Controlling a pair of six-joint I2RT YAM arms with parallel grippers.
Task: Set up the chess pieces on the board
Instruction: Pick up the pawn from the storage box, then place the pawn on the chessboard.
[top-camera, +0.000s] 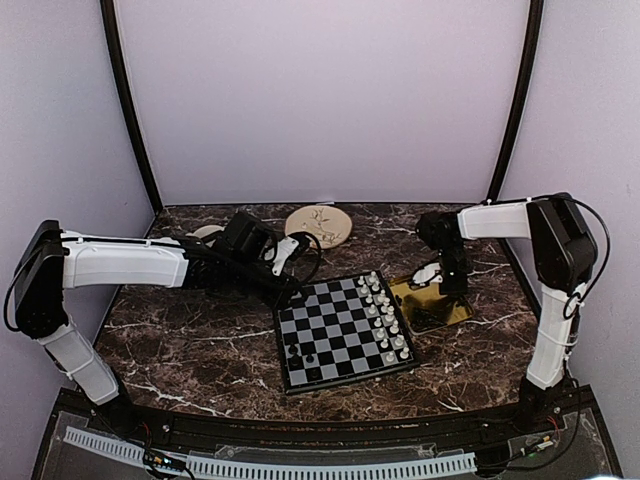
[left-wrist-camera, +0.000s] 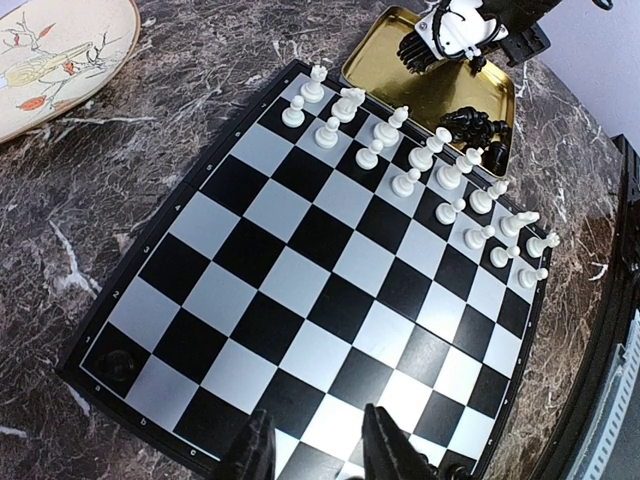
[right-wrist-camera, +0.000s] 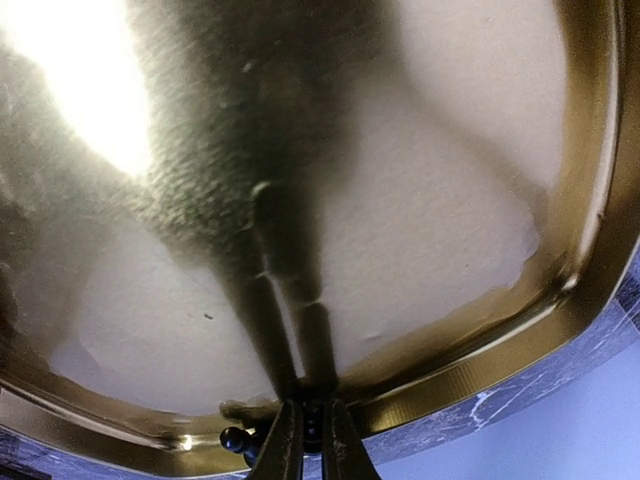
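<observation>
At the overhead view's right, inside the square yellow metal tray (top-camera: 458, 310), the right gripper (right-wrist-camera: 310, 420) pinches narrowly on what looks like a tiny black chess piece (right-wrist-camera: 232, 437), seemingly bound for the small black-and-grey checkered chessboard (top-camera: 335, 330), where the left gripper (left-wrist-camera: 320, 455) hovers with jaws apart and empty.

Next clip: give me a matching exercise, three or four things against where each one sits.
Things: 1 white pieces; 2 heap of black pieces; 3 round plate; 4 left gripper.
Places: A in the yellow tray; B over the board edge, open; C on the marble table, off the board; D two rows along one board edge.
Pairs: 1-D; 2-A; 3-C; 4-B.
</observation>
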